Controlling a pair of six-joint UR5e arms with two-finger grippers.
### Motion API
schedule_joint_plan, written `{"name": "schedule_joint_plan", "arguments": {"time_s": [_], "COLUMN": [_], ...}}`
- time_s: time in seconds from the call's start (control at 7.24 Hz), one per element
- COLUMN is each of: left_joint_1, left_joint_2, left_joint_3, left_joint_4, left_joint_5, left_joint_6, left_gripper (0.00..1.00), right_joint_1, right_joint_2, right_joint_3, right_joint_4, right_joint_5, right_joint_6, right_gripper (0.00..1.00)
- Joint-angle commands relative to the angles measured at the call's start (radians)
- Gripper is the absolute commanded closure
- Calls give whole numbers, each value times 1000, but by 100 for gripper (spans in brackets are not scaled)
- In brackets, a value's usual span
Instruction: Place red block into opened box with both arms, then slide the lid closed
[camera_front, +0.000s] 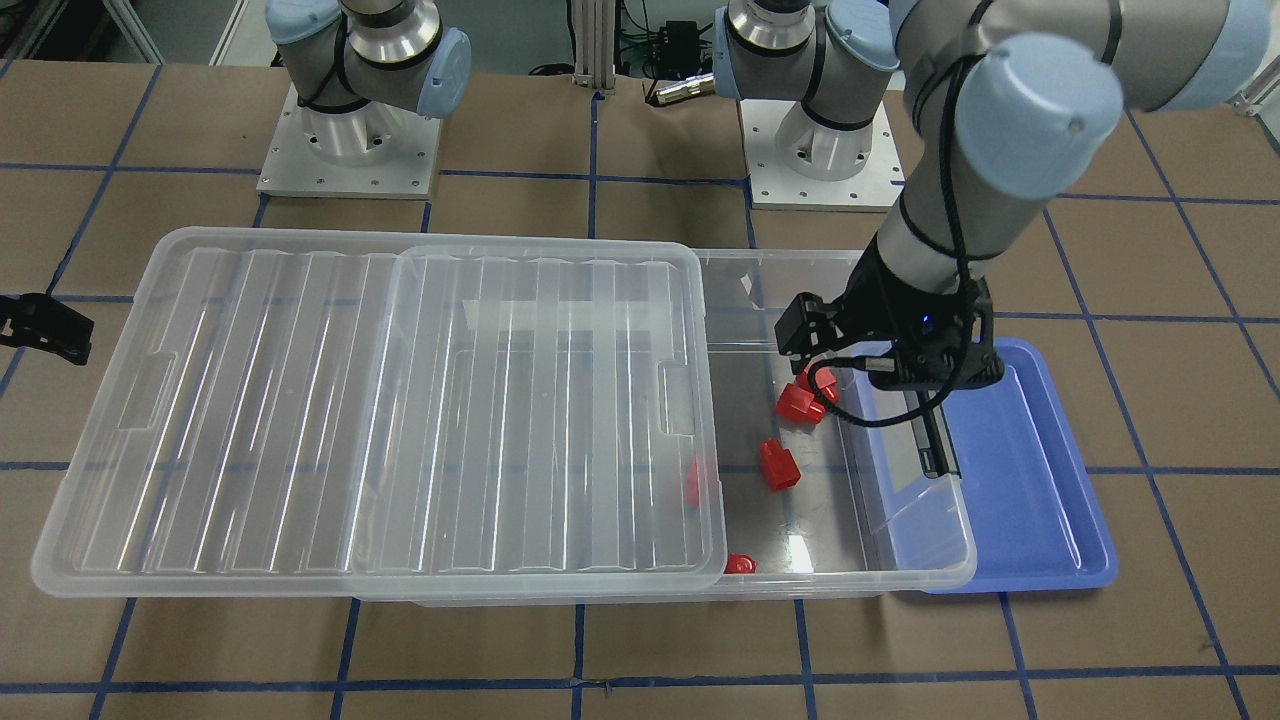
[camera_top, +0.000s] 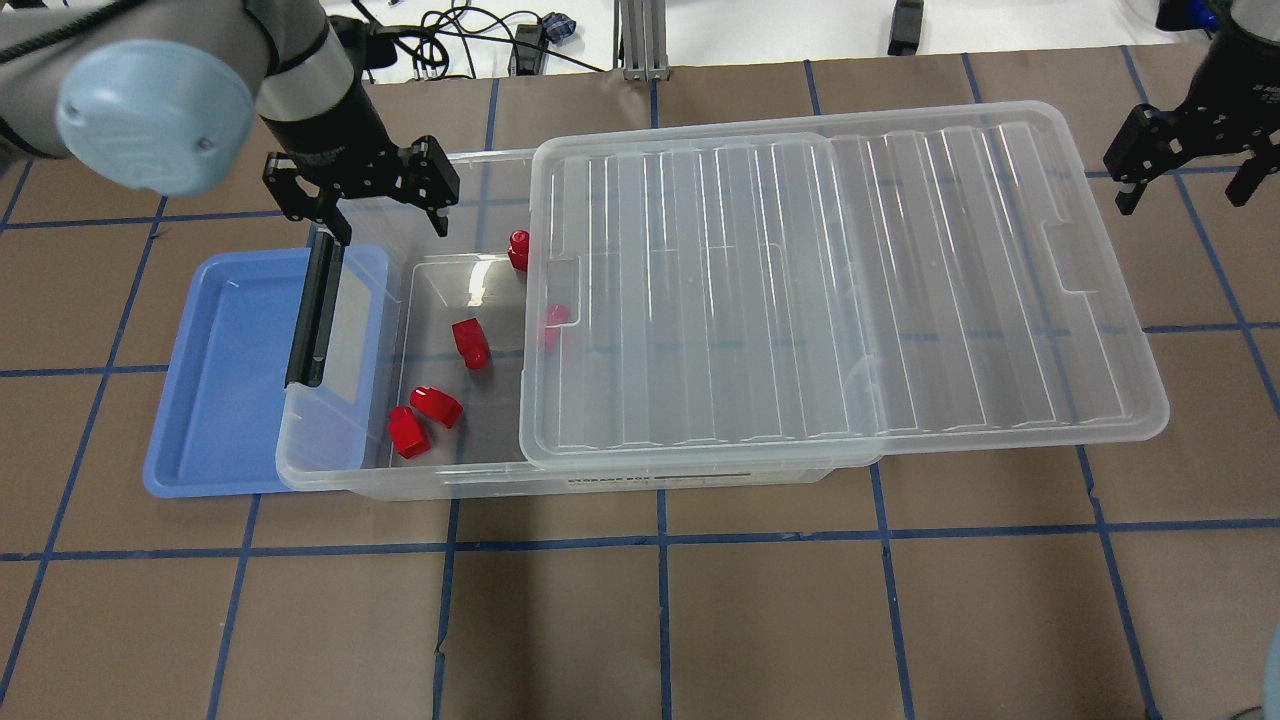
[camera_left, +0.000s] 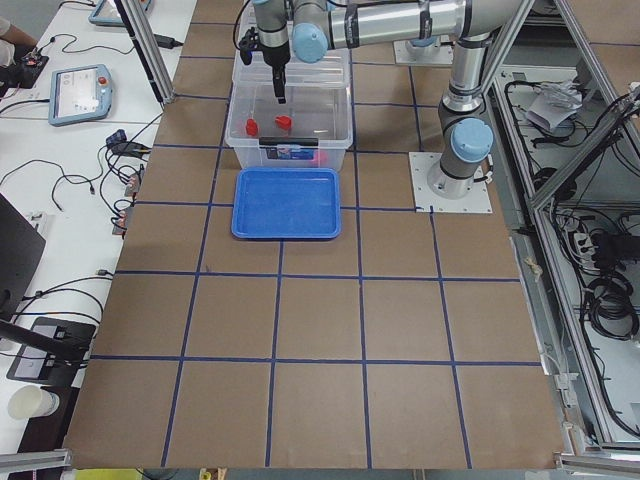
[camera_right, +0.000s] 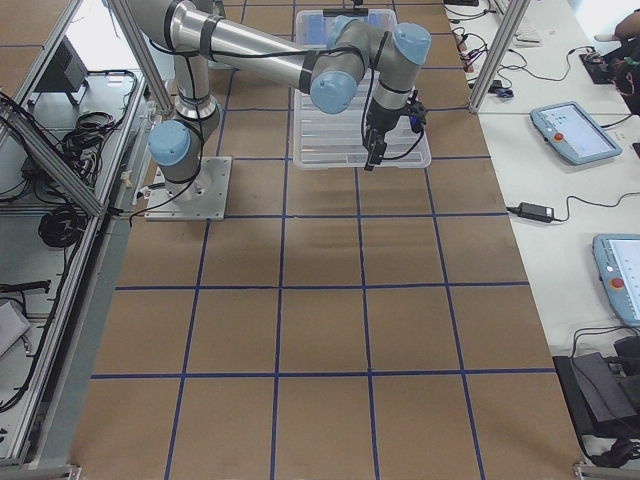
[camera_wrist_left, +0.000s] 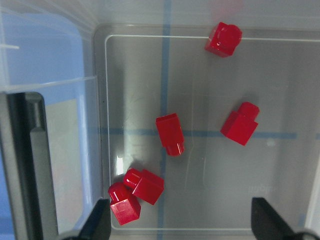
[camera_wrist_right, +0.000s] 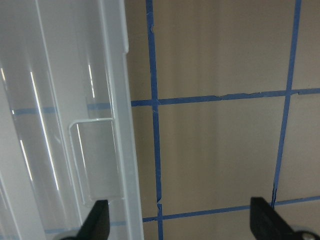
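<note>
Several red blocks (camera_top: 470, 342) lie loose on the floor of the clear box (camera_top: 330, 470), and one (camera_top: 555, 320) sits partly under the lid's edge. The ribbed lid (camera_top: 840, 300) covers most of the box and overhangs its right end, leaving the left end uncovered. My left gripper (camera_top: 390, 225) hangs open and empty above the uncovered end, over the far corner. In the left wrist view the red blocks (camera_wrist_left: 170, 132) lie below its spread fingertips (camera_wrist_left: 100, 220). My right gripper (camera_top: 1185, 190) is open past the lid's far right end, touching nothing, with the lid's edge (camera_wrist_right: 120, 150) beside it.
A blue tray (camera_top: 230, 380) lies under and beside the box's left end. The box's black bar (camera_top: 312, 310) runs along that short side. Both arm bases (camera_front: 350, 140) stand on plates behind the box. Brown table with blue tape lines (camera_top: 660, 540) spreads in front.
</note>
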Motion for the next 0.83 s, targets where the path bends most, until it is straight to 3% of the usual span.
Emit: {"name": "schedule_joint_plan", "arguments": {"time_s": [0.0, 0.28, 0.69], "left_joint_1": [1, 1, 0], "left_joint_2": [76, 93, 114], "left_joint_3": [76, 69, 68], "left_joint_4": [-122, -94, -100], "left_joint_5": [-1, -3, 4], "left_joint_6": [16, 32, 33], "left_gripper": [0, 0, 0], "right_joint_1": [-6, -43, -59], "right_joint_2": [34, 87, 85], "right_joint_3": [3, 20, 75], "right_joint_4": [-59, -110, -111], "right_joint_5": [-2, -1, 5], "right_joint_6": [-1, -2, 7], "right_gripper": [0, 0, 0]}}
